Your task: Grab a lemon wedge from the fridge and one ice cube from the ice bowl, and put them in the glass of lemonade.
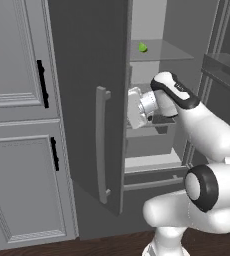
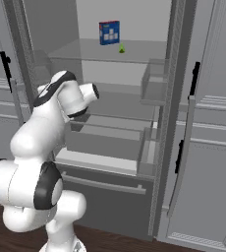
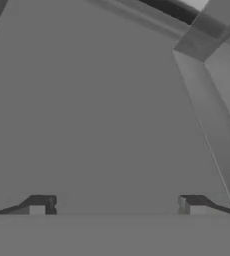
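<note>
fridge point(image 2: 181, 74) open | lemon wedge point(image 2: 122, 48) on shelf, 1 o'clock of gripper point(image 3: 117, 205) | jaws wide, empty | nothing collected yet

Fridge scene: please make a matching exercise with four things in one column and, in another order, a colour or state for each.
Things:
1. lemon wedge
2. carton
3. gripper
4. fridge

Colour or state:
A. doors open
B. open and holding nothing
C. yellow-green, on the upper clear shelf
D. blue and red, standing behind the wedge

Pairs: 1-C, 2-D, 3-B, 4-A
</note>
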